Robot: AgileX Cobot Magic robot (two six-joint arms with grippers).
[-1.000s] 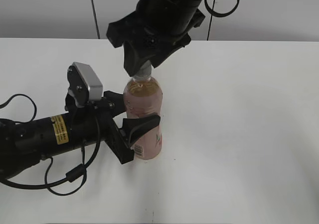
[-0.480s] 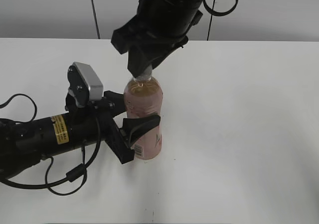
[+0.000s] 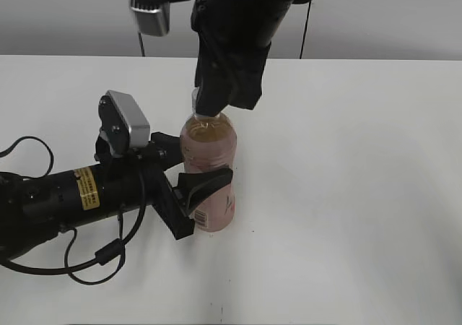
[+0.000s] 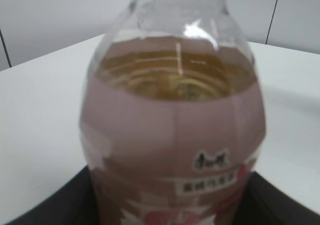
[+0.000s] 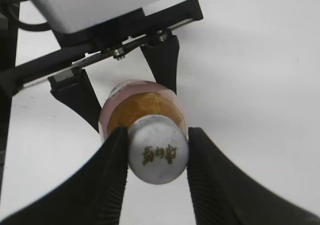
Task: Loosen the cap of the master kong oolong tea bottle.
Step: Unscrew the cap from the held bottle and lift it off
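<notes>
A: Now the right gripper (image 5: pixel 156 155) pinches the cap (image 5: pixel 158 155); the left gripper (image 3: pixel 189 188) clamps the bottle (image 3: pixel 209 167), upright on the table (image 3: pixel 346 195).
B: If the left clamp is weak, I think the bottle turns too.

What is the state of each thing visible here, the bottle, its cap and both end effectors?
Bottle: upright on the table, mostly full of tea.
Cap: on the bottle neck, clamped from both sides.
Left end effector: closed around the bottle body, holding it.
Right end effector: above the bottle, fingers pressed on the cap.
</notes>
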